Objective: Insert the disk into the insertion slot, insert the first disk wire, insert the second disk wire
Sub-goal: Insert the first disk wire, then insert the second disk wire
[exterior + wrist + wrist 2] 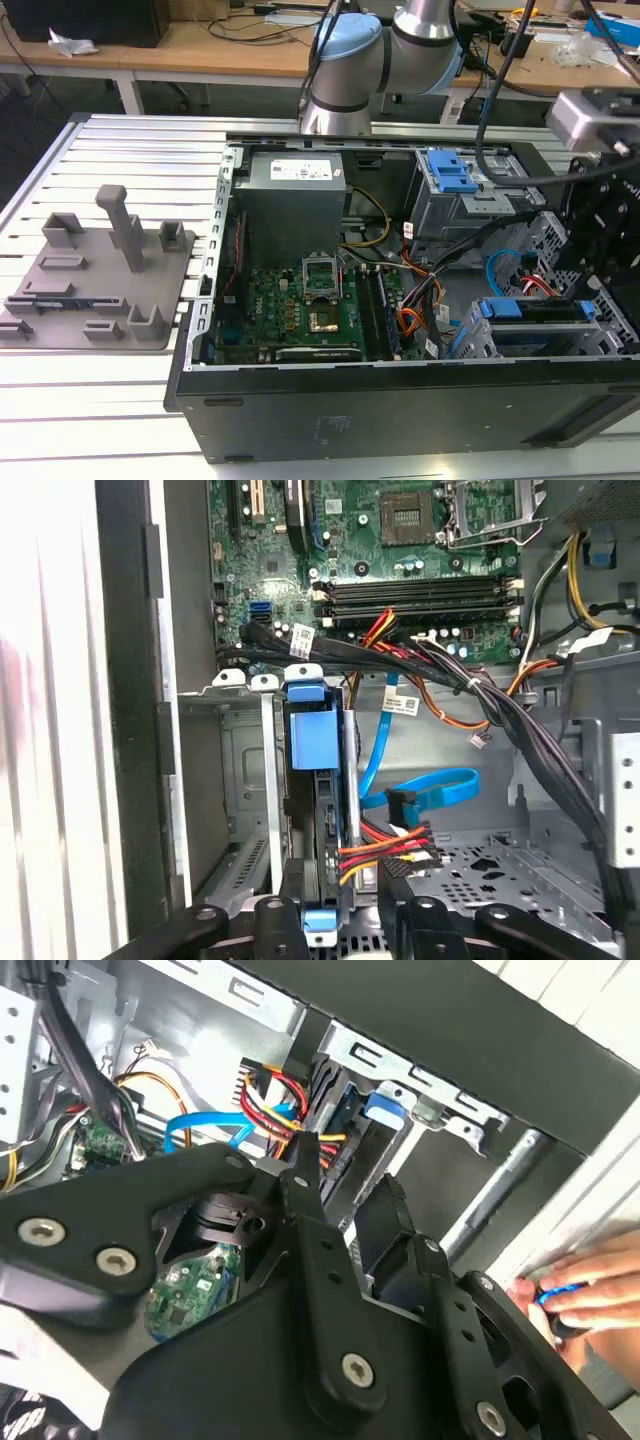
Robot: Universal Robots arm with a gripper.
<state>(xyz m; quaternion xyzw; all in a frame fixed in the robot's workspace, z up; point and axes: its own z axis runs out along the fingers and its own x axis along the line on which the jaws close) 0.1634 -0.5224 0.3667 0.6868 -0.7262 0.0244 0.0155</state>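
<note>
First wrist view: the end effector [342, 892], spread apart, straddles the disk [312, 745] lengthwise, with the first disk wire [388, 850] just beside it.

One disk [310, 735]; one blue cable [430, 780]; one red wire bundle [380, 850].

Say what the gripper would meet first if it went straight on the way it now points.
Most likely the first disk wire: its black connector lies just ahead of the gripper, beside the disk seated in the insertion slot. Depth is unclear, so the disk's edge could come first.
</note>
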